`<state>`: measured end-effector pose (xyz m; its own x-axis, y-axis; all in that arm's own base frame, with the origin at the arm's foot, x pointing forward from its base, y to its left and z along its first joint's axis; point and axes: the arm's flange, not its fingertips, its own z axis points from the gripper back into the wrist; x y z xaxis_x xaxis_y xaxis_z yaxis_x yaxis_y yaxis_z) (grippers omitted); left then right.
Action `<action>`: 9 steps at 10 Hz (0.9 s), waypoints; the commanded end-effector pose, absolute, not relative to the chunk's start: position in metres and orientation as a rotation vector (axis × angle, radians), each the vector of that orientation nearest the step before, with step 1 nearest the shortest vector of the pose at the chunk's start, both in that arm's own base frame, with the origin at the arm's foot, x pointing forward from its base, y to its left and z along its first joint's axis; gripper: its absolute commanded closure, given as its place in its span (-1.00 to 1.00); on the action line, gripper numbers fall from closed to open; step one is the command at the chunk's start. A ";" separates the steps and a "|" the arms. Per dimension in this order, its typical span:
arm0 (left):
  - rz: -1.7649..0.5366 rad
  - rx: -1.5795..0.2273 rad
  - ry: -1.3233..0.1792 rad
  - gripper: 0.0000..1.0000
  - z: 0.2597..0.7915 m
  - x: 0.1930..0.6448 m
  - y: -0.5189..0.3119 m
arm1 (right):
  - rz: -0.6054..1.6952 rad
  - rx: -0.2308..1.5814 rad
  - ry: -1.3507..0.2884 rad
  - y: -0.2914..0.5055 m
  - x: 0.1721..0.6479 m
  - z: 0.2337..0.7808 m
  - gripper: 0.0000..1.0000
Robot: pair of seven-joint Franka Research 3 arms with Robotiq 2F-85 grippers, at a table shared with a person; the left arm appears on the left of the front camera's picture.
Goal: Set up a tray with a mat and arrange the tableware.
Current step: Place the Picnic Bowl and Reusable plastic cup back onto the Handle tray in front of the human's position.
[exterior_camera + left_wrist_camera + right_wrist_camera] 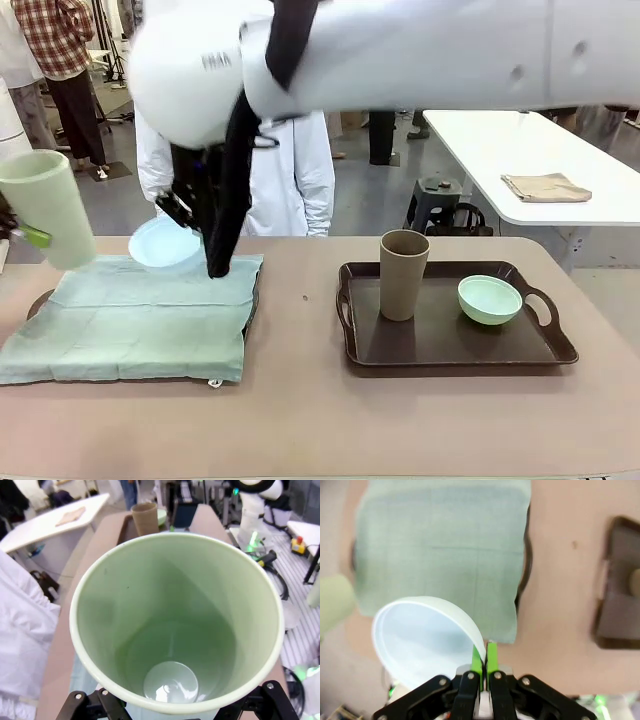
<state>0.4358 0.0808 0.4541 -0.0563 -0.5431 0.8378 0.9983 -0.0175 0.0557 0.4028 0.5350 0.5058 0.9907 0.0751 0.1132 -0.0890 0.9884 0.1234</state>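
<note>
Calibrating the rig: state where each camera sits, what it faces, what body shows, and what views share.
Front: between the arms, facing the person across the table; right arm crosses overhead.
Left wrist: above the pale green cup, looking into it; its fingers flank it below.
Right wrist: above the mat, looking down; its pads pinch the light blue bowl.
Shared: all three show the pale green cup.

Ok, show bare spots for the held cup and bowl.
The mat is bare across its middle and near half; its far edge is bare too, with the blue bowl held in the air. The brown tray is free in front of brown cup and mint bowl.
</note>
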 end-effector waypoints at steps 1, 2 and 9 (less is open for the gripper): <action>-1.489 -0.755 -0.822 -0.69 0.435 0.456 0.070 | 0.073 0.126 -0.122 0.536 0.416 0.471 0.92; -1.465 -0.781 -0.804 -0.69 0.419 0.462 0.066 | 0.078 0.131 -0.096 0.536 0.424 0.452 0.92; -1.450 -0.819 -0.747 -0.69 0.390 0.464 0.064 | 0.064 0.121 -0.072 0.537 0.441 0.427 0.92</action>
